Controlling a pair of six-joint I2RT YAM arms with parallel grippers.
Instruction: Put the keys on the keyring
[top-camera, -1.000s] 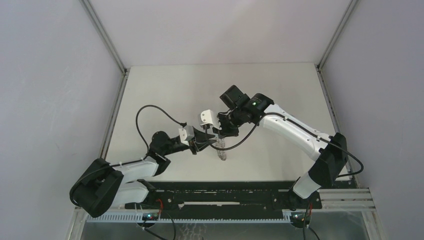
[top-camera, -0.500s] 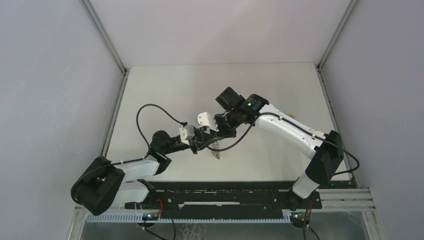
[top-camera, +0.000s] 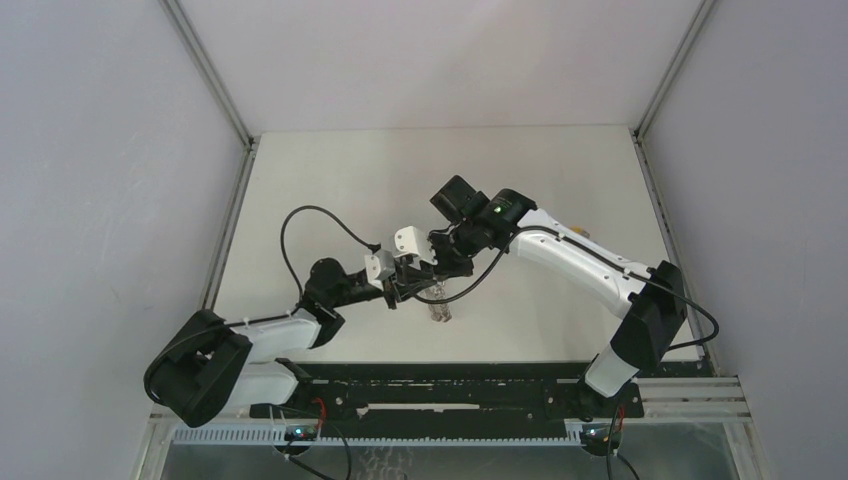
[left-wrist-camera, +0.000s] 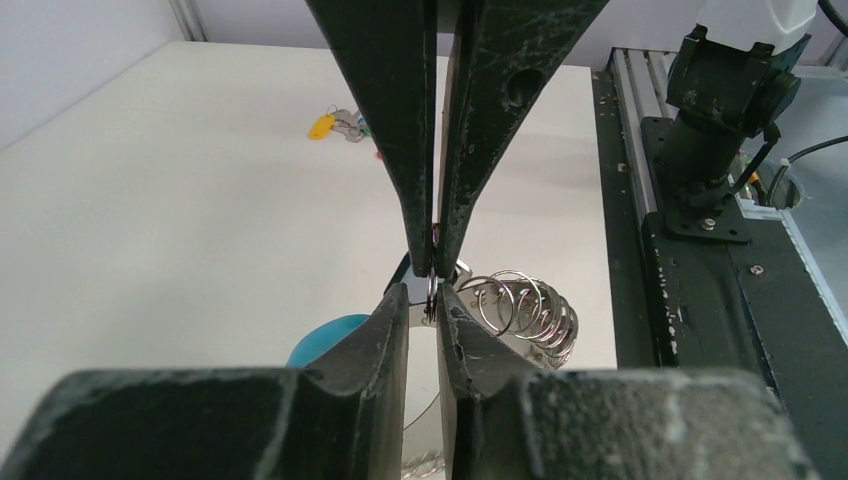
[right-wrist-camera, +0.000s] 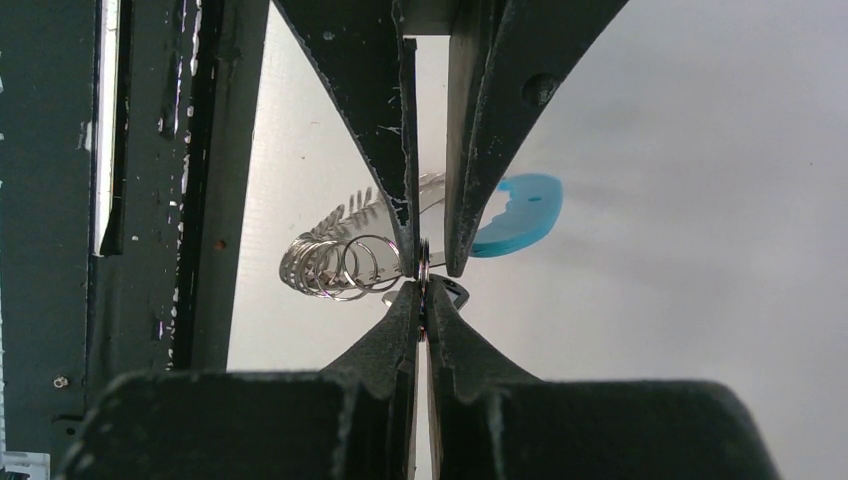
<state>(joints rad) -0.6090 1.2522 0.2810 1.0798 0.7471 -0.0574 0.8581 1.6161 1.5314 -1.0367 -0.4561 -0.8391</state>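
The keyring (top-camera: 440, 312) is a bunch of silver wire rings (left-wrist-camera: 525, 310) with a light blue tag (left-wrist-camera: 330, 338); it hangs above the table between the two grippers. My right gripper (right-wrist-camera: 422, 292) is shut on one thin ring of it, edge-on between the tips. My left gripper (left-wrist-camera: 430, 300) meets it tip to tip. Its jaws stand narrowly apart on either side of the same ring, with a slit of light showing. The rings (right-wrist-camera: 330, 265) and tag (right-wrist-camera: 520, 215) hang just behind the tips. The keys (left-wrist-camera: 338, 125), yellow and other colours, lie far off on the table.
A black rail with the arm mounts (left-wrist-camera: 700, 300) runs along the table's near edge (top-camera: 450, 385). The left arm's cable (top-camera: 320, 215) loops above the table. Metal frame posts (top-camera: 225, 110) bound the white table at both sides.
My right gripper has moved a little left and closer to the left gripper, and the hanging rings have swung with it. The left arm has edged forward slightly.
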